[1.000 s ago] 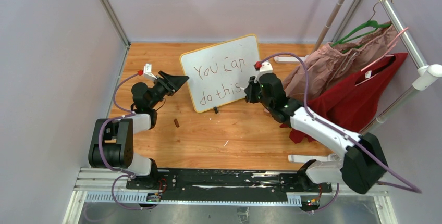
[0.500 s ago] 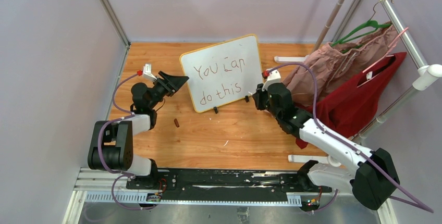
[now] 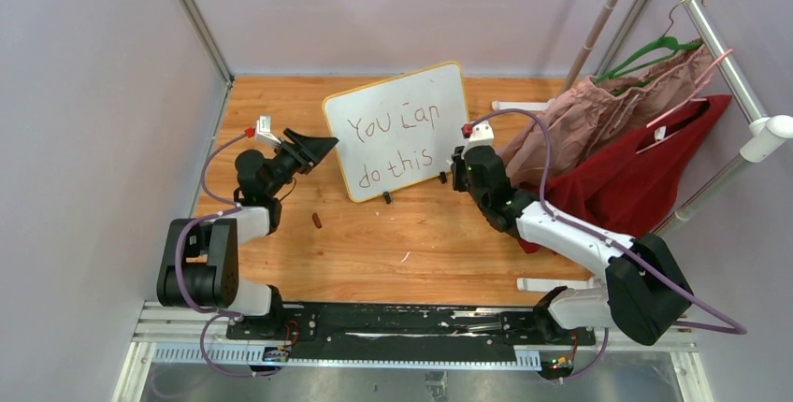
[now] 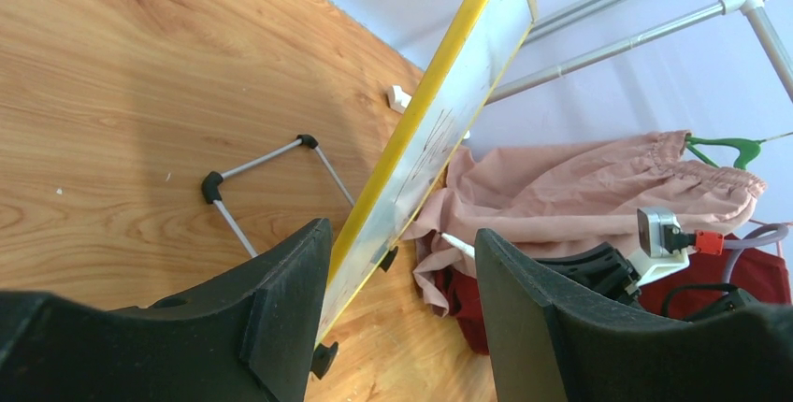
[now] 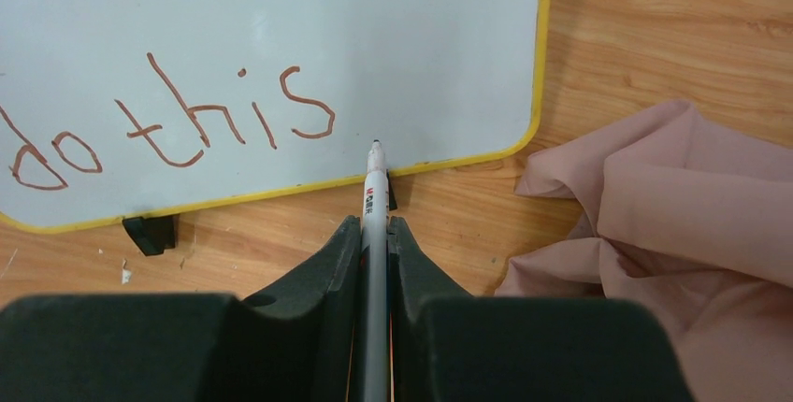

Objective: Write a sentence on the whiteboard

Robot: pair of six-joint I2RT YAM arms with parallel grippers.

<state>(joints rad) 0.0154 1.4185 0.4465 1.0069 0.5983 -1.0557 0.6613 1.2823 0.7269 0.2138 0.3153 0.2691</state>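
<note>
The whiteboard (image 3: 397, 131), white with a yellow frame, stands tilted on black feet at the back of the wooden table. The sentence (image 3: 393, 145) "You can do this" fills two lines in reddish-brown ink; the right wrist view shows "do this" (image 5: 187, 126). My right gripper (image 3: 465, 170) is shut on a grey marker (image 5: 375, 206), whose tip sits just off the board's lower right corner (image 5: 505, 145). My left gripper (image 3: 313, 148) is open at the board's left edge. That yellow edge (image 4: 449, 84) runs between the fingers, close to the left finger (image 4: 281, 299).
A small brown cap (image 3: 318, 221) lies on the table left of centre. At the right, a pink garment (image 3: 608, 103) and a red garment (image 3: 645, 168) hang from a metal rack (image 3: 711, 37) and spill onto the table near my right arm. Grey walls enclose the table.
My right gripper has drawn back with the marker from the board's right side, down toward its lower right corner. The left arm has stayed at the board's left edge.
</note>
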